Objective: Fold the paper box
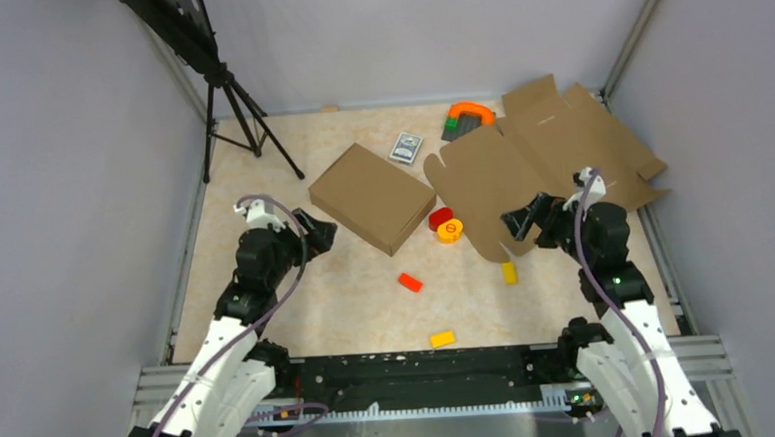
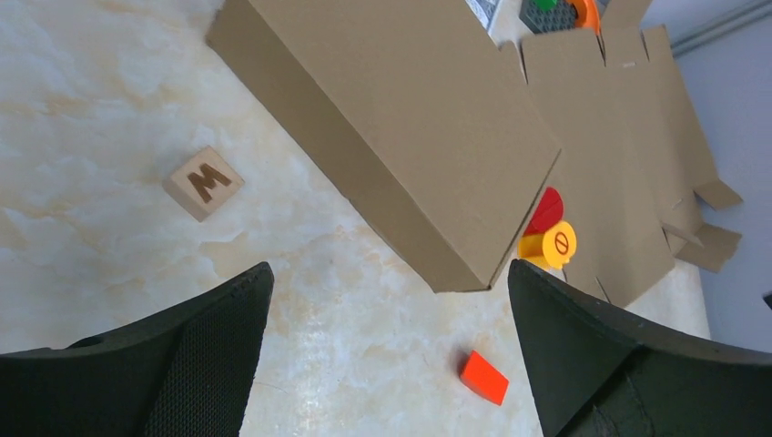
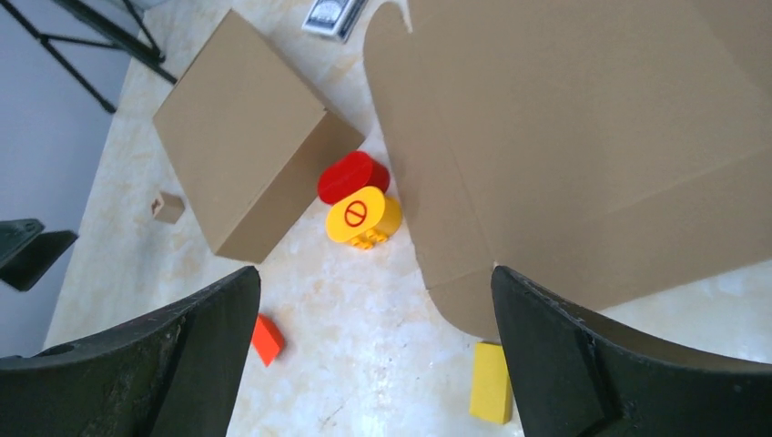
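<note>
- Left tool [image 1: 319, 232] and right tool [image 1: 522, 221] are both hanging wide open, gripping nothing.
- Paper box [image 1: 550, 155] is lying flat and unfolded at upper right of the top view, its near flap sitting below the right tool.
- Advising: be pinning the centre panel, lifting flaps at their creases, steering clear of the closed box [image 1: 372, 194] mid-frame.

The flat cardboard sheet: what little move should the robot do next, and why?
Probably lower the right claw onto the near rounded flap of the paper box and pinch it. The box lies flat and unfolded, and the claw hovers open and empty well above that flap, so getting hold of a flap seems the first step.
</note>
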